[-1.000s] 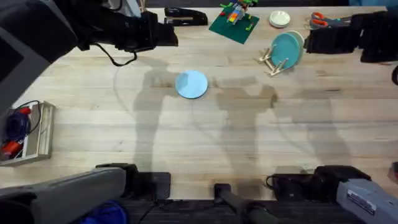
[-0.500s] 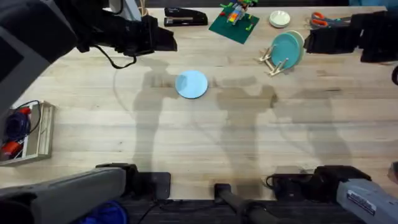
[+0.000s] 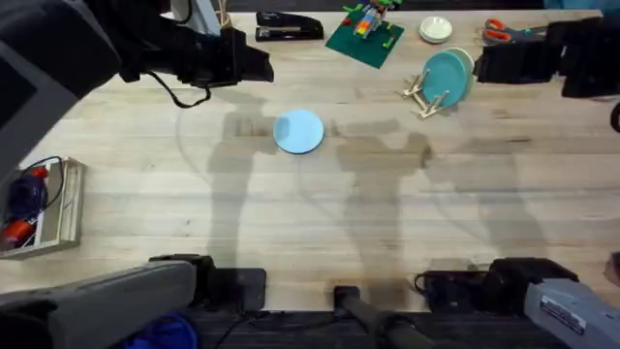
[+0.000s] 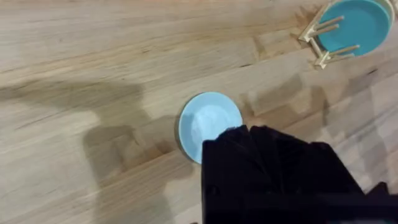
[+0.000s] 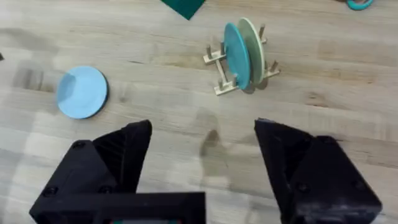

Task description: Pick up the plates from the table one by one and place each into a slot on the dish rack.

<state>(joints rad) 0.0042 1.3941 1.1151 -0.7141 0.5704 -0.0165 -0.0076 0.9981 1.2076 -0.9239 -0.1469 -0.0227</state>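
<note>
The pale blue plate point(image 3: 298, 131) lies flat on the wooden table point(image 3: 320, 223), a little left of centre, with nothing touching it. The left gripper point(image 3: 260, 66) hangs above the far left of the table, just beyond the plate and to its left; its fingers are closed. Far right, the dish rack point(image 3: 426, 95) holds a teal plate point(image 3: 446, 78) and a cream plate point(image 5: 252, 52) upright in its slots. The right gripper point(image 5: 202, 165) hovers with fingers spread wide and empty, well apart from the blue plate.
</note>
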